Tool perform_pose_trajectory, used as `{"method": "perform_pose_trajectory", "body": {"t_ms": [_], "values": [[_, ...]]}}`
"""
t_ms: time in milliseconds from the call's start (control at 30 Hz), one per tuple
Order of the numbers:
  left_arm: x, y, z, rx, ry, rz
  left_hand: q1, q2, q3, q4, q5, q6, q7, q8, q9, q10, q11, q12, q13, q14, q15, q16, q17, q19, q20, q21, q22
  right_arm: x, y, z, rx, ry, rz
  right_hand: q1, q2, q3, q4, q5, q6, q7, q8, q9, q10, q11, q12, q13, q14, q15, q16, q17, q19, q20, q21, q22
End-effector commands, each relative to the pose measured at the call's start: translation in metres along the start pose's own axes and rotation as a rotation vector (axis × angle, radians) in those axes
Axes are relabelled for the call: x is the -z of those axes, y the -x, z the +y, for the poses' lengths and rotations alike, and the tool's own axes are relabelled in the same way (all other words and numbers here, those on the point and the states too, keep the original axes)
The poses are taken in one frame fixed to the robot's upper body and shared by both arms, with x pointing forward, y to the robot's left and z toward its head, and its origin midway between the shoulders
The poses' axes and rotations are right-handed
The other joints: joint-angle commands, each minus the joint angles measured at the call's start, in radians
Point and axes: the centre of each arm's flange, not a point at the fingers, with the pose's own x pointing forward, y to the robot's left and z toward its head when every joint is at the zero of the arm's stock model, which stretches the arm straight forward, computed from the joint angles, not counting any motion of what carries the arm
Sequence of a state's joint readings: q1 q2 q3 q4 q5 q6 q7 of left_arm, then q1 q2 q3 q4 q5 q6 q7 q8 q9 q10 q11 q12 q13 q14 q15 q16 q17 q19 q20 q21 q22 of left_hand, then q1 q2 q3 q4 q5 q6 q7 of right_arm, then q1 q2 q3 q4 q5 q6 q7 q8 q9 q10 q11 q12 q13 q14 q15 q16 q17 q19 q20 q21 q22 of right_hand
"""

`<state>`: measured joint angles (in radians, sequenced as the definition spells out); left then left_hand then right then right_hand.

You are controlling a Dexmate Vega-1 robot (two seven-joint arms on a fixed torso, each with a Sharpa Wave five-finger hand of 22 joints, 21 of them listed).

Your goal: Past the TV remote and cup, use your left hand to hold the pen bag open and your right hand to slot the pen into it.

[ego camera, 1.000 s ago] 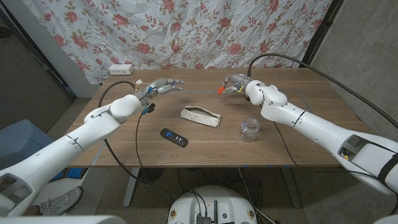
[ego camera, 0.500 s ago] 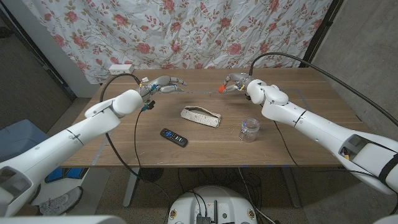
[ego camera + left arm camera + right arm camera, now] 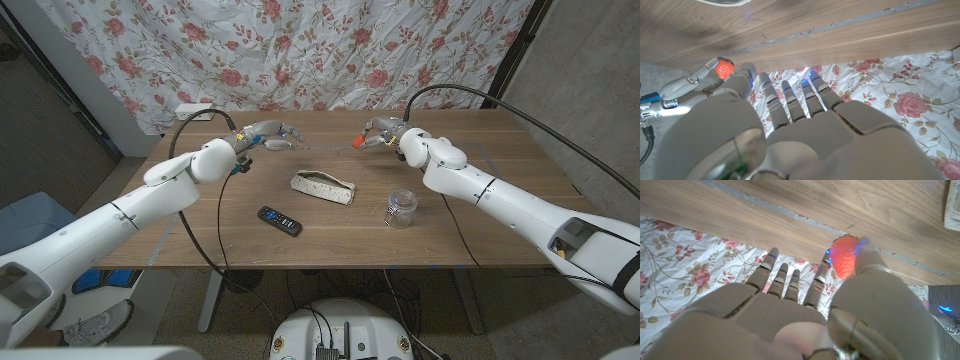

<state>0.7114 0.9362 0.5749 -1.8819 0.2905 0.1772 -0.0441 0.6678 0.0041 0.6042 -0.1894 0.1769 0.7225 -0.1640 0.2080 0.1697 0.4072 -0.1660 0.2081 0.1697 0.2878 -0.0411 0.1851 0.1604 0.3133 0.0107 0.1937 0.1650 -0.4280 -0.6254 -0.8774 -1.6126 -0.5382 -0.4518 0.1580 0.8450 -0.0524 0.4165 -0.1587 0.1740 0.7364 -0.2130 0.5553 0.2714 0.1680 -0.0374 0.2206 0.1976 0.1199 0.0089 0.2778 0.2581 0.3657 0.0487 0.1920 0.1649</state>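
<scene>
The right robot hand (image 3: 378, 134) hangs above the far right part of the brown wooden worktop (image 3: 330, 225), pinching a pen with a red strawberry-shaped top (image 3: 358, 143) between thumb and finger, its other fingers spread. In the right wrist view that red top (image 3: 843, 260) sits against a fingertip. The left robot hand (image 3: 268, 135) hovers over the far left part, holding nothing, fingers apart and reaching toward the middle.

Between and nearer than both lies the beige speckled fabric pen bag (image 3: 322, 187), flat on its side; whether it is open I cannot tell. In front of it to the left lies a black TV remote with coloured buttons (image 3: 280, 220). To the bag's right stands a clear plastic cup (image 3: 401, 208); its contents are too small to make out.

A white power strip (image 3: 194, 111) rests at the far left corner. Behind the worktop hangs a white cloth printed with pink roses (image 3: 300, 50).
</scene>
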Motion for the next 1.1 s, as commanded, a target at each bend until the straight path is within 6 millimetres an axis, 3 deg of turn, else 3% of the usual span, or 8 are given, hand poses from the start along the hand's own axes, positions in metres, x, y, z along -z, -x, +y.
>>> {"method": "perform_pose_trajectory", "body": {"t_ms": [33, 367, 633, 900, 1100], "values": [[-0.024, -0.004, 0.004, -0.013, -0.193, 0.014, 0.015, -0.004, -0.007, 0.002, 0.004, 0.02, 0.001, 0.008, 0.005, 0.014, -0.003, 0.002, 0.003, 0.011, -0.06, 0.001, 0.004, 0.005, -0.001, 0.003, 0.006, 0.005, 0.003, 0.001, 0.0, -0.007, 0.002, 0.002, 0.01, 0.002, 0.002, 0.005, 0.013, -0.007, 0.006, 0.003, 0.011, -0.003, -0.002, 0.005, 0.005, 0.008, 0.005, 0.002, 0.003, 0.004, -0.004, 0.004], [-0.04, -0.008, -0.006, 0.004, -0.27, 0.018, 0.024, -0.016, -0.016, 0.003, 0.003, 0.044, -0.004, 0.007, 0.004, 0.018, -0.007, -0.003, 0.003, 0.009, -0.057, -0.004, 0.004, -0.008, -0.004, -0.003, 0.006, 0.009, 0.004, 0.001, -0.001, -0.022, 0.003, 0.002, 0.011, 0.0, 0.002, 0.005, 0.015, -0.007, 0.007, 0.002, 0.021, -0.004, -0.001, 0.005, 0.003, 0.008, 0.005, 0.003, 0.0, 0.005, -0.005, 0.004], [-0.055, -0.01, -0.013, 0.006, -0.359, 0.028, 0.047, -0.028, -0.03, 0.006, 0.004, 0.112, 0.003, 0.009, 0.004, 0.053, -0.005, -0.002, 0.003, 0.034, -0.063, -0.001, 0.004, -0.007, -0.005, -0.003, 0.006, 0.009, 0.004, 0.001, 0.0, -0.021, 0.001, 0.001, 0.011, -0.001, 0.003, 0.005, 0.017, -0.007, 0.008, 0.002, 0.02, -0.003, -0.002, 0.005, 0.004, 0.007, 0.005, 0.004, -0.002, 0.006, -0.005, 0.004], [-0.059, -0.013, -0.022, 0.005, -0.376, 0.05, 0.065, -0.037, -0.036, 0.003, 0.005, 0.113, 0.002, -0.002, 0.004, 0.062, -0.013, -0.004, 0.004, 0.053, -0.067, 0.001, 0.004, 0.002, -0.004, 0.0, 0.006, 0.009, 0.007, 0.002, -0.005, -0.019, 0.006, 0.0, 0.012, -0.002, 0.003, 0.005, 0.018, -0.007, 0.008, 0.002, 0.02, -0.004, -0.003, 0.005, 0.005, 0.007, 0.005, 0.005, -0.002, 0.007, -0.005, 0.004], [-0.063, -0.013, -0.026, -0.036, -0.41, 0.076, 0.104, -0.068, -0.053, 0.002, 0.006, 0.171, 0.006, 0.001, 0.006, 0.102, -0.025, -0.003, 0.003, 0.095, -0.09, 0.005, 0.005, 0.023, -0.018, 0.003, 0.006, 0.009, 0.008, 0.003, -0.01, -0.017, 0.01, -0.001, 0.012, -0.002, 0.003, 0.005, 0.019, -0.007, 0.008, 0.001, 0.021, -0.003, -0.003, 0.005, 0.005, 0.007, 0.005, 0.005, -0.003, 0.006, -0.005, 0.004]]}}
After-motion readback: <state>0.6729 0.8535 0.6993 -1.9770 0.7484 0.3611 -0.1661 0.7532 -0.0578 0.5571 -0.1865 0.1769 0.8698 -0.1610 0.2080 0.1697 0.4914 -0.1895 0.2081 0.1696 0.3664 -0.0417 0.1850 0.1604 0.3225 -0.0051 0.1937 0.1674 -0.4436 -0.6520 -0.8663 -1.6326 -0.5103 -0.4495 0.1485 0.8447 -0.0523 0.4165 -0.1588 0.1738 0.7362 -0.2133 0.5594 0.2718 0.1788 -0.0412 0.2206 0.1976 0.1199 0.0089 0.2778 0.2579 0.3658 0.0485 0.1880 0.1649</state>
